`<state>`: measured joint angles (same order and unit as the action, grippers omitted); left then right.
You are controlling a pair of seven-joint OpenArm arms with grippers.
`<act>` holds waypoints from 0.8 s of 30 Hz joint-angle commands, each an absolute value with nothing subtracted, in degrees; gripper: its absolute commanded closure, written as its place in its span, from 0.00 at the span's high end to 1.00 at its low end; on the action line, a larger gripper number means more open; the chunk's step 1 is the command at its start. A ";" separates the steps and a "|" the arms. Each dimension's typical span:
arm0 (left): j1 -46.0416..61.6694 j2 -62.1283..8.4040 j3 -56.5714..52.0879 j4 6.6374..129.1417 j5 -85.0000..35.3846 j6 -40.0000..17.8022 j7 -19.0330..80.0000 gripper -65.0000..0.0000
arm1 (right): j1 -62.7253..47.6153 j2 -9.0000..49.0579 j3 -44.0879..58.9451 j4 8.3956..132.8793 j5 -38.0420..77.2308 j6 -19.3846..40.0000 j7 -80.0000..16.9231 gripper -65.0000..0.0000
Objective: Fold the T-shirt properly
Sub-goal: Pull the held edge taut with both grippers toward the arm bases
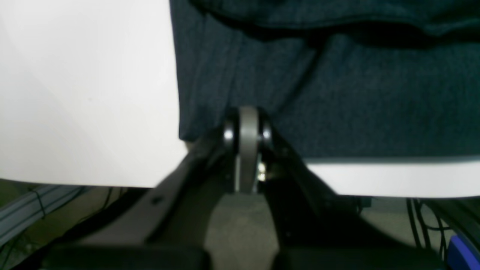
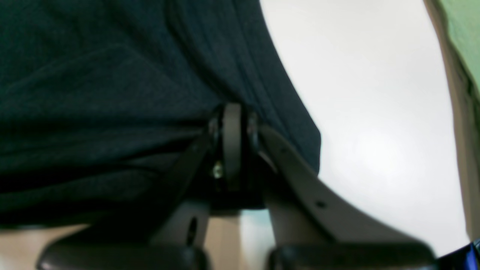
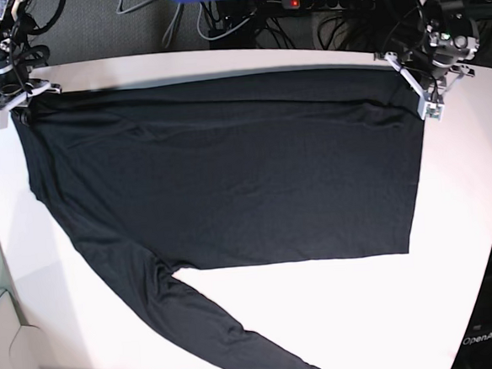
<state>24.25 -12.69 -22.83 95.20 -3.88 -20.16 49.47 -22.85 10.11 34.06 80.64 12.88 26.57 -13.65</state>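
White bench [image 3: 468, 220]: we hold the black T-shirt [image 3: 229, 177] spread taut between left end effector [image 1: 245, 125] and right end effector [image 2: 232, 123], each pinched onto a far corner for folding.

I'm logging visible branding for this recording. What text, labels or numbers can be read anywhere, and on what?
"OpenArm", partly cut off, in pale letters on dark equipment at the base view's lower right corner.
T-shirt: plain, no print or label visible.
Both wrist views: no text.
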 commanded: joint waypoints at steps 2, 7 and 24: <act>26.68 -12.26 -22.37 92.53 -0.92 -21.14 59.74 0.02 | -23.52 10.33 34.15 80.57 11.38 25.98 -16.66 0.00; 25.71 -12.18 -22.37 92.79 -1.01 -21.14 60.26 0.02 | -23.52 10.51 34.24 80.75 11.56 25.98 -16.57 0.00; 24.92 -11.91 -25.63 105.27 -1.19 -21.23 63.25 0.02 | -24.57 6.99 40.13 97.89 11.38 34.51 -16.66 0.01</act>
<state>25.23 -11.40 -25.41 104.20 -1.43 -21.26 63.40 -24.47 6.15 39.75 96.86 10.85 33.91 -18.02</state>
